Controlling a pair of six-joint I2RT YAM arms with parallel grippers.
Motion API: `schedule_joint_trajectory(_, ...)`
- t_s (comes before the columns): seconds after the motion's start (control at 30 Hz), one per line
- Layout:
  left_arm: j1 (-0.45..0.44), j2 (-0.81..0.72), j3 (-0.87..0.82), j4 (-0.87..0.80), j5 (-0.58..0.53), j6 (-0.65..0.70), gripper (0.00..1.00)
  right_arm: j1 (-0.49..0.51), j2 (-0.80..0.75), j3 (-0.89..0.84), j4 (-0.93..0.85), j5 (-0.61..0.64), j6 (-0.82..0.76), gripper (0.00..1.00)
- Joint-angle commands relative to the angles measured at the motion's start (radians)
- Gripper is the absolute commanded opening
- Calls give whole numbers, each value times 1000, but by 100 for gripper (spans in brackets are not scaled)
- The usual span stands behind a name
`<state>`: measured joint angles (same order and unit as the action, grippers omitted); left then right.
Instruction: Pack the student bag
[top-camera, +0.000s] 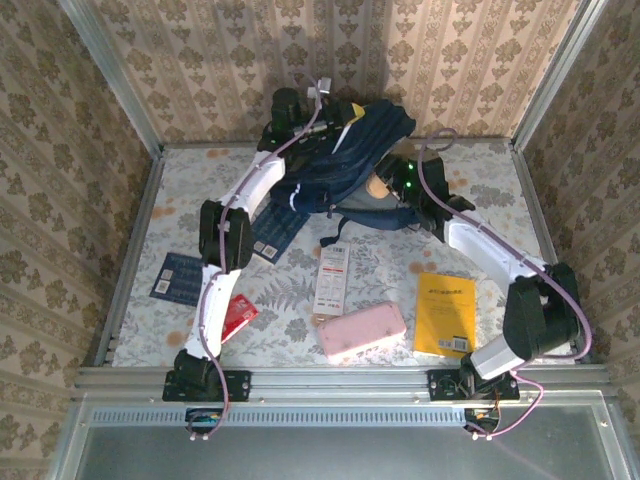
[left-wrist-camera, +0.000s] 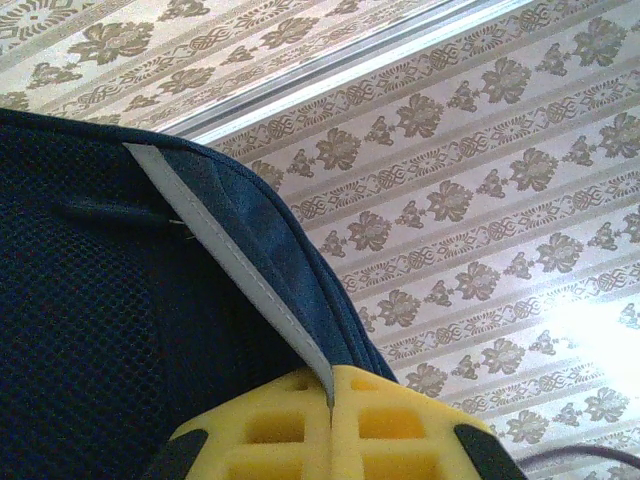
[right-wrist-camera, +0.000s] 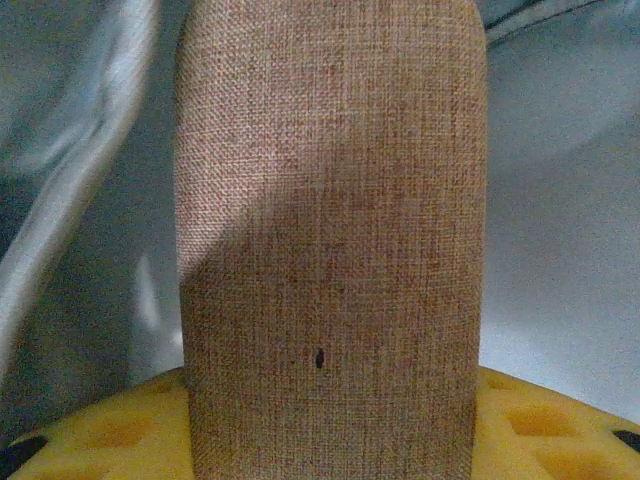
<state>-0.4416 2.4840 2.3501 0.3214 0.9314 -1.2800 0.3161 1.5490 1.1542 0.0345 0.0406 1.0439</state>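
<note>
The student bag sits at twelve o'clock on the bench. The left end effector pinches its rim. The right end effector grips a brown pouch at its mouth. A pink case and a yellow book wait outside.

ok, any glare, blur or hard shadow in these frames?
Left wrist: glare blows out the wallpaper at lower right; the trim of the student bag is sharp. Right wrist: brown woven pouch crisp, its lower half in shadow, the grey fabric around it blurred. Top external: even light, soft shadows on the table.
</note>
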Motion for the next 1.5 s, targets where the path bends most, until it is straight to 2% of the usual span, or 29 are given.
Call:
schedule_joint_trajectory(0.0,12,-130,54,81,16,-6,0,-15,119,66,181,-11,138,43)
schedule_joint_trajectory(0.17,27,-140,58,85,27,-13,0,-16,284,151,345,-119,146,46)
schedule_joint_trajectory(0.43,35,-140,79,55,32,5,0,34,523,339,447,-210,225,57)
schedule_joint_trajectory(0.53,41,-139,83,45,31,11,0,73,604,459,411,-255,185,79)
schedule_joint_trajectory(0.67,50,-139,76,54,33,-1,0,90,647,533,378,-303,131,96)
schedule_joint_trajectory(0.73,56,-141,69,66,36,-9,0,90,636,517,374,-300,120,100)
schedule_joint_trajectory(1.07,79,-137,58,89,40,-25,0,70,551,422,376,-333,38,99)
schedule_joint_trajectory(1.33,108,-127,40,114,31,-43,0,42,221,161,244,-270,-182,98)
schedule_joint_trajectory(1.47,112,-110,52,123,22,-50,0,34,46,71,63,-212,-284,98)
